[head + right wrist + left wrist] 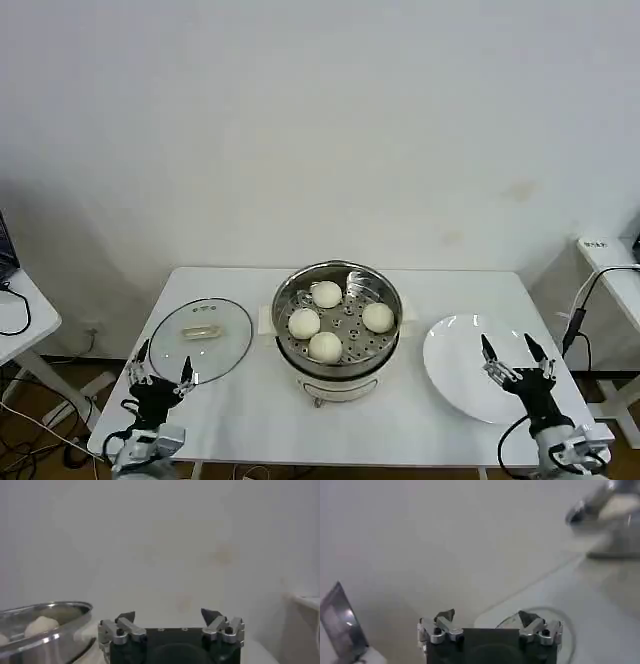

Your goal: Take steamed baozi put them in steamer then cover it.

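All four steamed baozi [326, 320] already sit on the perforated tray inside the steamer [337, 300], which stands mid-bench on its white base. The white plate [450, 375] to the robot's right is bare, so the loading step looks finished and covering is what remains.

The cover [200, 340], a clear glass lid with a metal rim and a pale oblong handle [199, 332], lies flat on the bench [250, 420] just beside the steamer on the robot's left. The left claw [160, 378] hovers at the near edge of that lid with its fingers spread and nothing between them. In the left wrist view the same claw [487, 622] is open, and a curved edge beneath it is probably the lid's rim, though the blur leaves that uncertain. The right claw [518, 362] hangs over the near part of the plate, open and empty; its wrist view shows the spread claw [170, 622] with the steamer's rim [45, 625] off to one side.

The next move likely falls to the left arm: reach forward and down over the handle, close on it across its narrow width, lift the lid level, carry it over the pot and seat the rim squarely.
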Robot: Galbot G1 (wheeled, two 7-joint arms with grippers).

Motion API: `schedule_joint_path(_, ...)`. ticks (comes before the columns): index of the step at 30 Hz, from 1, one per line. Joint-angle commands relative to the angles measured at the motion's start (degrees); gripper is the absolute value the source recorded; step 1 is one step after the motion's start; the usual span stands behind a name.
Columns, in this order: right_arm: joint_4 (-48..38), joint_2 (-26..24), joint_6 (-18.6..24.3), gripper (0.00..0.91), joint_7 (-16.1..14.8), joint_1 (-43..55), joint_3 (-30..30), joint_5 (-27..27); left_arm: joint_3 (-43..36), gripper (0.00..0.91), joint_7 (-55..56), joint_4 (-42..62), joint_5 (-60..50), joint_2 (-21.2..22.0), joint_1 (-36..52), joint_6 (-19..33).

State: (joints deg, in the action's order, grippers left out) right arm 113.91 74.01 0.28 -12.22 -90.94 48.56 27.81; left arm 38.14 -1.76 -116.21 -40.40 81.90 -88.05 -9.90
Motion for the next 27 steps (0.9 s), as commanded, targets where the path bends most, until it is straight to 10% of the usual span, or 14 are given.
schedule_joint_path(1, 1.13, 0.18, -1.71, 0.907, 0.78, -0.6, -3.4, -2.32, -6.63, 0.907, 2.19, 13.49, -16.19, -11.07, 8.55, 0.54)
schedule_joint_path(27, 0.84, 4.18, 0.14, 0.907, 0.88, -0.01, -3.33, -6.43, -8.85, 0.907, 2.23, 33.97, -23.27, -12.92, 23.31, 4.5)
